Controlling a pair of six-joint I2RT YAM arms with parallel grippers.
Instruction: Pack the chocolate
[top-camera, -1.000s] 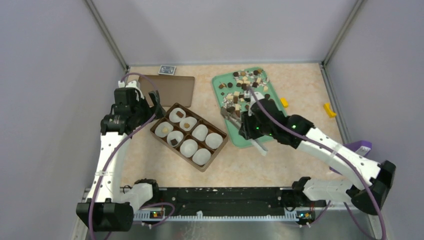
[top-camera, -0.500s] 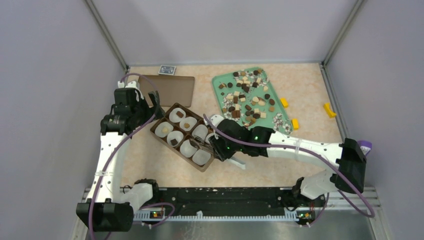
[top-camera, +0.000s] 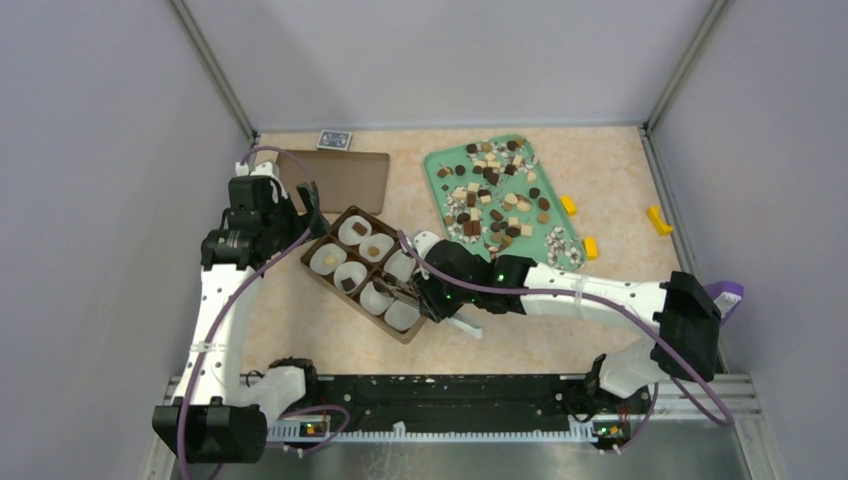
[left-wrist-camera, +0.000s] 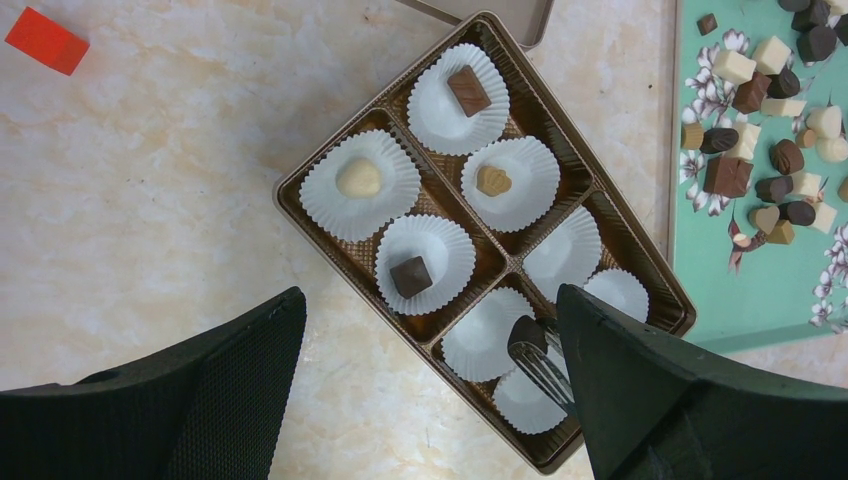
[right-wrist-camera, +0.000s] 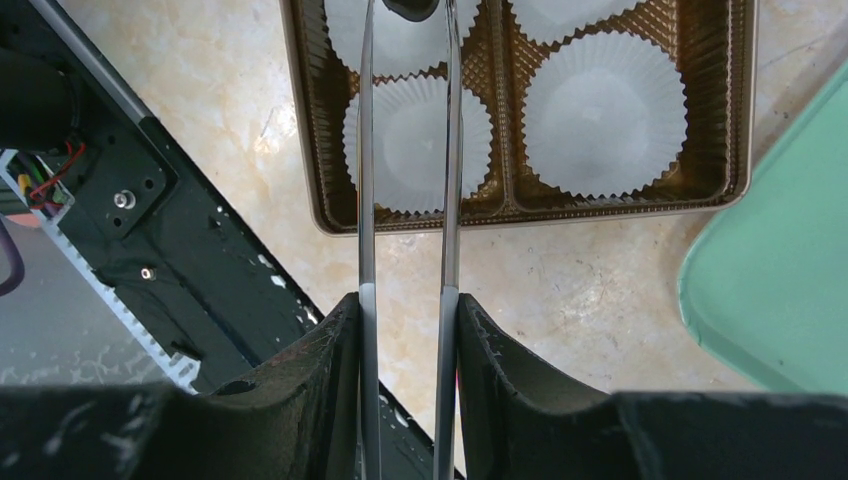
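Observation:
Loose chocolate (top-camera: 495, 200) lies on a green tray (top-camera: 437, 160), also in the left wrist view (left-wrist-camera: 720, 320). A brown box (top-camera: 410, 338) of white paper cups holds several pieces (left-wrist-camera: 411, 275). My right gripper (top-camera: 440, 300) (right-wrist-camera: 408, 310) is shut on metal tongs (right-wrist-camera: 366, 200). The tongs pinch a dark chocolate piece (right-wrist-camera: 412, 8) (left-wrist-camera: 527, 336) over an empty cup at the box's near end. My left gripper (top-camera: 295, 205) (left-wrist-camera: 430, 293) is open and empty, above the box's left side.
The box's brown lid (top-camera: 340, 180) and a blue card pack (top-camera: 335, 140) lie at the back left. Yellow blocks (top-camera: 590, 247) (top-camera: 658, 220) lie right of the tray. A red block (left-wrist-camera: 45, 40) lies left of the box. The black base rail (right-wrist-camera: 150, 230) runs near the box.
My right arm has swung left from the green tray to the box, carrying the tongs and a dark piece. The left arm has not moved.

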